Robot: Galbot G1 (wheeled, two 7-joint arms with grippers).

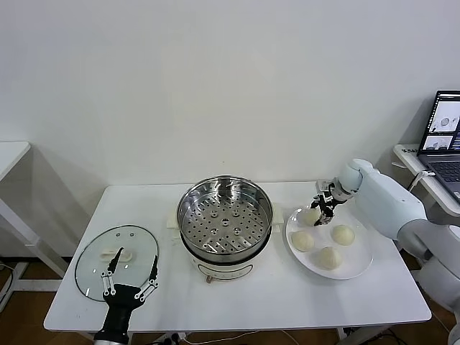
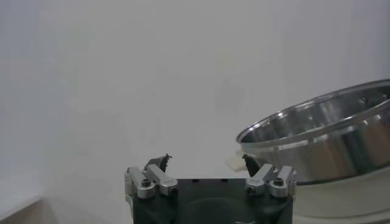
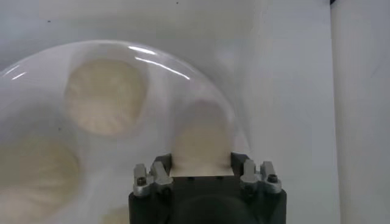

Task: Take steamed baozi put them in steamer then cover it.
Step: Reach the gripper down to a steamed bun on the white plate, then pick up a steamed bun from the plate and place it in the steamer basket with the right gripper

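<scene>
The steamer (image 1: 225,215) stands open in the middle of the white table, its perforated tray bare. Four baozi lie on a white plate (image 1: 359,269) to its right. My right gripper (image 1: 325,205) is down on the far-left baozi (image 1: 309,215), and its fingers press both sides of that bun (image 3: 202,137) in the right wrist view. The other buns (image 1: 343,234) lie beside it. The cover (image 1: 108,248), a glass lid with a white handle, lies flat at the table's left. My left gripper (image 1: 131,273) is open and empty over the lid's near edge.
A laptop (image 1: 445,129) sits on a side table at the far right. Another white table edge shows at the far left. The left wrist view shows the steamer's steel wall (image 2: 323,140) off to one side.
</scene>
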